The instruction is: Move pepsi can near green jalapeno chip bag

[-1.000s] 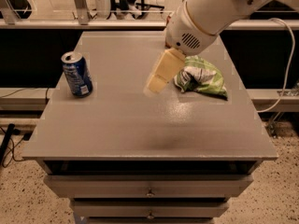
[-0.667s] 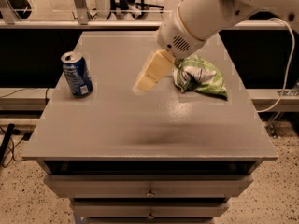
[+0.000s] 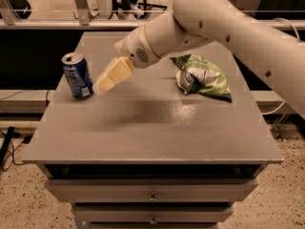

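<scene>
The pepsi can (image 3: 78,76) is blue with a silver top and stands upright at the left side of the grey table (image 3: 157,128). The green jalapeno chip bag (image 3: 204,78) lies crumpled at the right side of the table. My gripper (image 3: 104,84), with cream-coloured fingers, hangs just right of the can, a little above the table, with a small gap to the can. It holds nothing that I can see. The white arm reaches in from the upper right and passes above the bag's left side.
The table has drawers (image 3: 152,194) below its front edge. A dark shelf and a rail (image 3: 43,25) run behind the table. Cables (image 3: 12,142) lie on the speckled floor at the left.
My gripper has swung left across the table, from beside the chip bag to just right of the pepsi can. The can and the bag have not moved.
</scene>
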You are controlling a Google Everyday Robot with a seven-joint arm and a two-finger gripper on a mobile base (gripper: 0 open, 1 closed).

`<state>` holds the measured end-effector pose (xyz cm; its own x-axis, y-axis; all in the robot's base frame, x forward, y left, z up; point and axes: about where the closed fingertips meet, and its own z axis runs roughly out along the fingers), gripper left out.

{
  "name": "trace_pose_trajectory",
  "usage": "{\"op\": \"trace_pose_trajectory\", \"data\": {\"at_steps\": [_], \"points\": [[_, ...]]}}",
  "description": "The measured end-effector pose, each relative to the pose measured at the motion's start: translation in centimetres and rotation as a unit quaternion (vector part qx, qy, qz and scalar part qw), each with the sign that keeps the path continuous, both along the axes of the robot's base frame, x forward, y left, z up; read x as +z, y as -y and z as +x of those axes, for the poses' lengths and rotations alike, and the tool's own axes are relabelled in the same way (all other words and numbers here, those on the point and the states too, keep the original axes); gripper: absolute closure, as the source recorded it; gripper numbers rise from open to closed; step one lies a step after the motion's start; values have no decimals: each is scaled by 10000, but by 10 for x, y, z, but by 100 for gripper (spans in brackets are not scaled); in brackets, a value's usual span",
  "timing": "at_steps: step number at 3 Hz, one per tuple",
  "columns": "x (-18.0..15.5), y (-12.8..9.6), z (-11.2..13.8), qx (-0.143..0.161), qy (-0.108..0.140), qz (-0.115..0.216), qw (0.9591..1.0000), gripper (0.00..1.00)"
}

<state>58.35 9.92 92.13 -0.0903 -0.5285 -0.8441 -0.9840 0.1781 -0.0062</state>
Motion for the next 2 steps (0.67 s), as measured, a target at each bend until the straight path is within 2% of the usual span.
{"op": "trace_pose_trajectory", "data": {"at_steps": [1, 2], "points": [[-8, -46, 11, 259, -145, 631, 9976, 0], [-12, -84, 21, 399, -185, 1206, 9917, 0]]}}
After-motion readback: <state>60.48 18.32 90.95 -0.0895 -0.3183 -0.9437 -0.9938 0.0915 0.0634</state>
